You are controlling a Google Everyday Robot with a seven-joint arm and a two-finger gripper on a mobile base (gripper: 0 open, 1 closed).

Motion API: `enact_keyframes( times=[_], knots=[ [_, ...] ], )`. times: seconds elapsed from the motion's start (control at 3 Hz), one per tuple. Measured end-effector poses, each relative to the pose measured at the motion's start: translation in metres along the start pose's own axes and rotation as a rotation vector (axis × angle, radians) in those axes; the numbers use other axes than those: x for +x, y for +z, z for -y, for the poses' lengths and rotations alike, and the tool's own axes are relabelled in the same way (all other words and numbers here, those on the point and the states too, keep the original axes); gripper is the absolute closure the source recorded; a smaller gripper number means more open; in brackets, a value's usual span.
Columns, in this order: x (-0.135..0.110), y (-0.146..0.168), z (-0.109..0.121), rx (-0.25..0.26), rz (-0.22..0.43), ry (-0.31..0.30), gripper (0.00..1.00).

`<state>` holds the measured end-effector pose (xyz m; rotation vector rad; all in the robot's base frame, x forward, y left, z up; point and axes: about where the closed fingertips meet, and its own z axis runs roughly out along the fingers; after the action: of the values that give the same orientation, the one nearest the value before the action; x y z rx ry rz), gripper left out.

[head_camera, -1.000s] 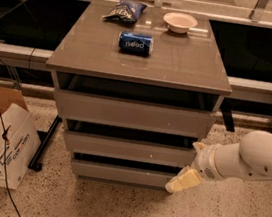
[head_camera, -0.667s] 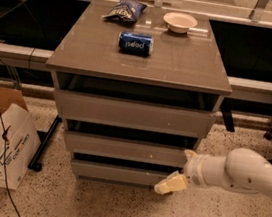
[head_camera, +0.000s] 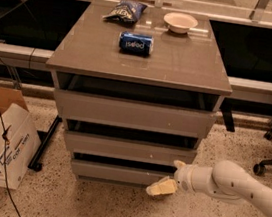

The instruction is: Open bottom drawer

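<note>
Here, the bottom drawer (head_camera: 117,172) sits lowest of three grey fronts, at 6 o'clock from the blue soda can (head_camera: 135,44) lying on the cabinet's surface (head_camera: 187,67). The gripper (head_camera: 171,176) is at the drawer front's 3 o'clock end. Its fingers are spread wide, one by the front's top edge and one by its lower edge.

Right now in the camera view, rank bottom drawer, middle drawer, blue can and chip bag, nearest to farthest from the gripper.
The gripper sits low, at the cabinet's front right.
1. bottom drawer: lowest front, right beside the gripper.
2. middle drawer: the next front up.
3. blue can: on the top, near its centre.
4. chip bag: on the top, back left.
</note>
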<state>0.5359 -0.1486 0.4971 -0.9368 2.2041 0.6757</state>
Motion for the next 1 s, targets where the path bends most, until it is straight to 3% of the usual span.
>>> enact_keyframes(
  times=[0.67, 1.0],
  knots=[
    [0.012, 0.028, 0.003, 0.001, -0.003, 0.026, 0.00],
    [0.021, 0.056, 0.015, 0.009, 0.041, 0.053, 0.00]
  ],
)
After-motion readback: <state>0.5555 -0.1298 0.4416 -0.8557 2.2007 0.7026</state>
